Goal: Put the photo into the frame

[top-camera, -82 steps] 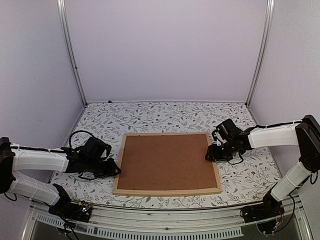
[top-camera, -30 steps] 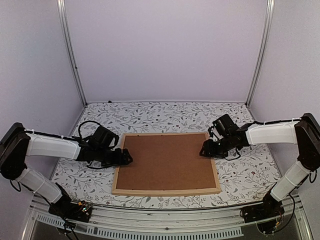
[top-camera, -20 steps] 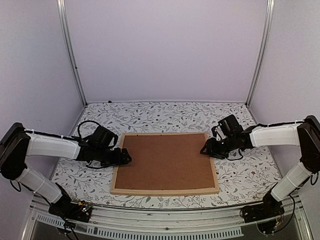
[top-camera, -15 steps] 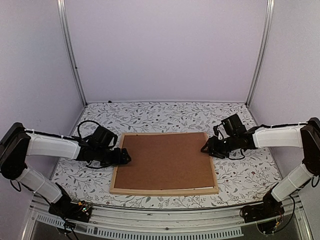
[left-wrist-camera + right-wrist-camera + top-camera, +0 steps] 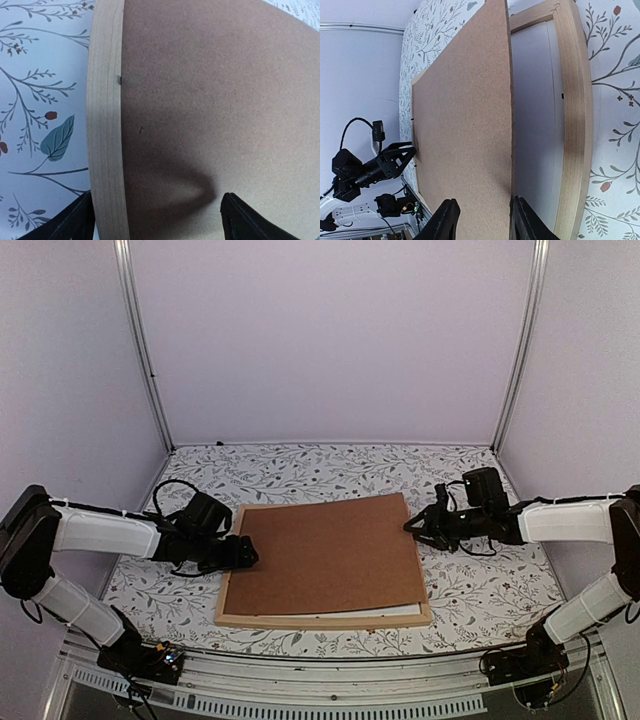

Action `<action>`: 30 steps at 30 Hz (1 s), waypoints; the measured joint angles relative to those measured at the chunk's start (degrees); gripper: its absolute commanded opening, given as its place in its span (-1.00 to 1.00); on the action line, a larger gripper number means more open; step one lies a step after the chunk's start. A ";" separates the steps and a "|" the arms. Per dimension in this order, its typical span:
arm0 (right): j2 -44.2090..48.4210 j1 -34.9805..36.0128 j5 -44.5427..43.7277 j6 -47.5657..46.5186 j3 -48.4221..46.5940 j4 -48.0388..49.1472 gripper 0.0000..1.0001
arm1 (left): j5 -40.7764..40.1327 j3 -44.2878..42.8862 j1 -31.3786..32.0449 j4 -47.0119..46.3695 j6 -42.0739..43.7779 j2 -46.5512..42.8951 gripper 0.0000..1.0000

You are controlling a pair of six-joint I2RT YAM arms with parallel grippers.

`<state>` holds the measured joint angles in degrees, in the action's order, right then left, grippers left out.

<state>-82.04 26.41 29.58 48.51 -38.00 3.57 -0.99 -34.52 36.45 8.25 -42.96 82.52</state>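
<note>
The big wooden frame (image 5: 300, 621) lies flat in the middle of the worktop (image 5: 330, 475), which has a cloth with little leaves and twigs on it. A brown board (image 5: 325, 550) sits on top of the frame. Its left side rests down in the frame, and its right side is tipped up in the air. The right pincer (image 5: 415, 528) is still partly open around the right edge of the brown board, with one finger above it and one below. Under the raised side you can see a white sheet (image 5: 535, 125) lying inside the frame. A thin strip of it also shows at the near right corner from above. The left pincer (image 5: 240, 553) is at the left side of the frame, low down, and it is wide open and holds nothing. One of its fingers (image 5: 75, 225) is outside the wooden strip, over the worktop. The other finger is over the brown board, so the strip is between them.
</note>
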 measured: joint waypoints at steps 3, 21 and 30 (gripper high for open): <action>0.24 -0.46 1.86 1.36 0.17 2.36 -0.21 | -0.42 -0.07 0.00 0.22 0.44 0.00 0.82; 0.33 0.87 16.63 10.62 1.11 18.64 -0.40 | 1.84 -1.36 0.09 0.39 0.90 0.00 0.82; 0.28 1.01 12.35 2.82 -4.76 3.54 -0.81 | 1.73 -2.34 0.17 1.31 1.16 0.00 0.86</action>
<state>-81.76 27.42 41.93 51.33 -42.76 7.11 0.73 -36.86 36.62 9.56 -41.80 82.52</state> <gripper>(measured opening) 0.156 0.920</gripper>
